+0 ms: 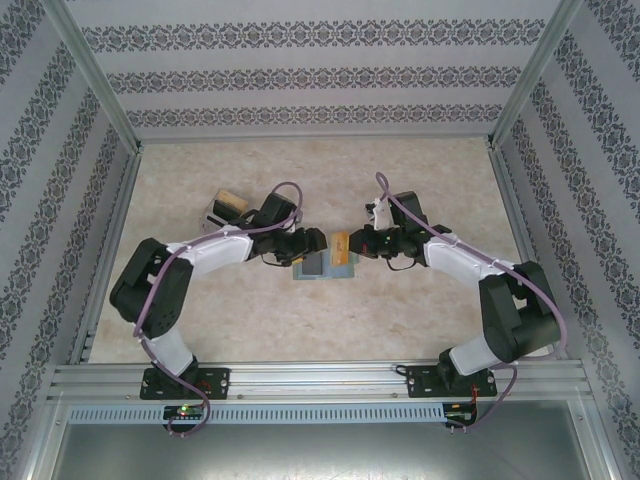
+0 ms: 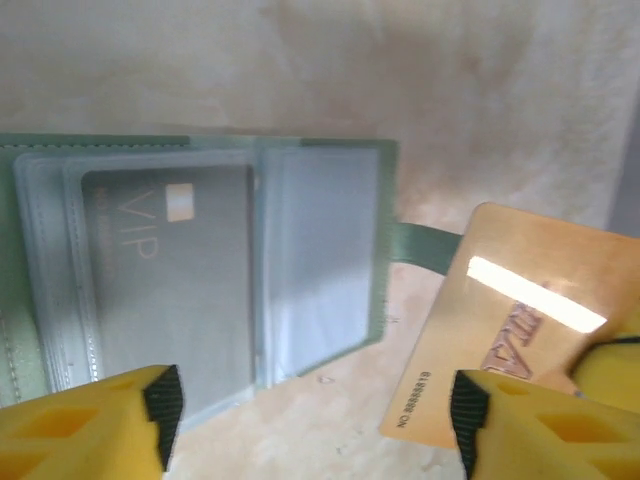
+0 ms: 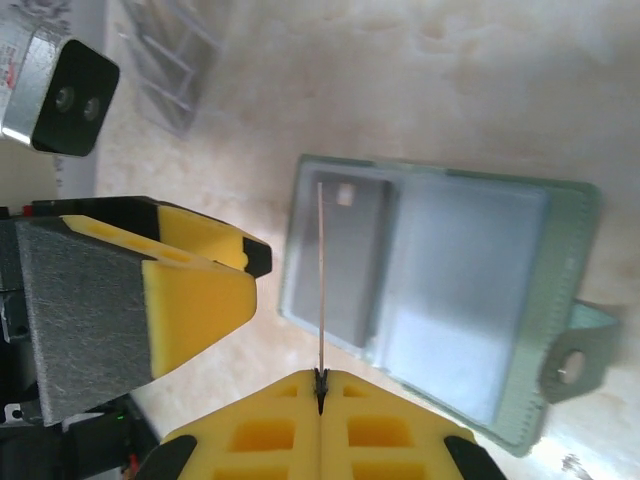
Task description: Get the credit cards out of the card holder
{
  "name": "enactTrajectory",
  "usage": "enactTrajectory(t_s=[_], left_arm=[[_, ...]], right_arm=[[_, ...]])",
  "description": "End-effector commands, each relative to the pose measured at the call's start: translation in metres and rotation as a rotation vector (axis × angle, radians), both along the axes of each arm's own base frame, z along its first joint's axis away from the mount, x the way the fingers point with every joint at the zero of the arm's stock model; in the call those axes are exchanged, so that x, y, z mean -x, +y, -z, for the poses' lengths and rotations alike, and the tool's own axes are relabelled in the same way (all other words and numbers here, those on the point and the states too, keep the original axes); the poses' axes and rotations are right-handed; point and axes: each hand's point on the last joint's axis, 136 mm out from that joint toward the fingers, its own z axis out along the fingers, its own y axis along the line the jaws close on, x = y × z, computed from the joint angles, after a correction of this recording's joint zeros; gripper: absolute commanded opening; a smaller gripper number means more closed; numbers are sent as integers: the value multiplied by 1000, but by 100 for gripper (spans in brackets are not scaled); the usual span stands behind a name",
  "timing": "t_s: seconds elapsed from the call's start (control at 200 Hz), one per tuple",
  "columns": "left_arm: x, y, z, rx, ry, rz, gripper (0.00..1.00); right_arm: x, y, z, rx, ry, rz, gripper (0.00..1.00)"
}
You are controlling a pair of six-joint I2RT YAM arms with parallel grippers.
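The card holder (image 1: 311, 266) lies open on the table between both grippers, its pale grey-blue panels (image 2: 320, 255) facing up. A grey card marked VIP (image 2: 165, 275) sits in one pocket (image 3: 345, 250). My right gripper (image 3: 320, 385) is shut on a yellowish credit card (image 2: 515, 315), held on edge above the table beside the holder and seen as a thin line (image 3: 320, 280). My left gripper (image 2: 312, 410) hangs open over the holder's far edge, its fingers (image 2: 155, 400) holding nothing. The yellowish card (image 1: 341, 250) stands just off its other finger.
A small tan-lined box (image 1: 225, 208) stands behind the left arm. A green strap with a snap (image 3: 572, 355) sticks out from the holder's side. Bare marbled tabletop (image 1: 400, 170) stretches toward the patterned back wall.
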Motion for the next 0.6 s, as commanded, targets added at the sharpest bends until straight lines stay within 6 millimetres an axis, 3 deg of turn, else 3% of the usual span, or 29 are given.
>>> enactTrajectory(t_s=[0.0, 0.1, 0.27, 0.455, 0.595], left_arm=[[-9, 4, -36, 116, -85, -26, 81], [-7, 16, -51, 143, -118, -39, 90], [-4, 17, -72, 271, -137, -17, 94], [-3, 0, -92, 451, -127, 52, 85], [-5, -5, -107, 505, -160, 76, 70]], right_arm=[[-3, 9, -29, -119, -25, -36, 0], [-5, 15, -41, -181, -23, -49, 0], [-9, 25, -61, -290, -15, -73, 0], [-12, 31, -83, -397, -16, -85, 0], [-13, 31, -87, -412, -13, -86, 0]])
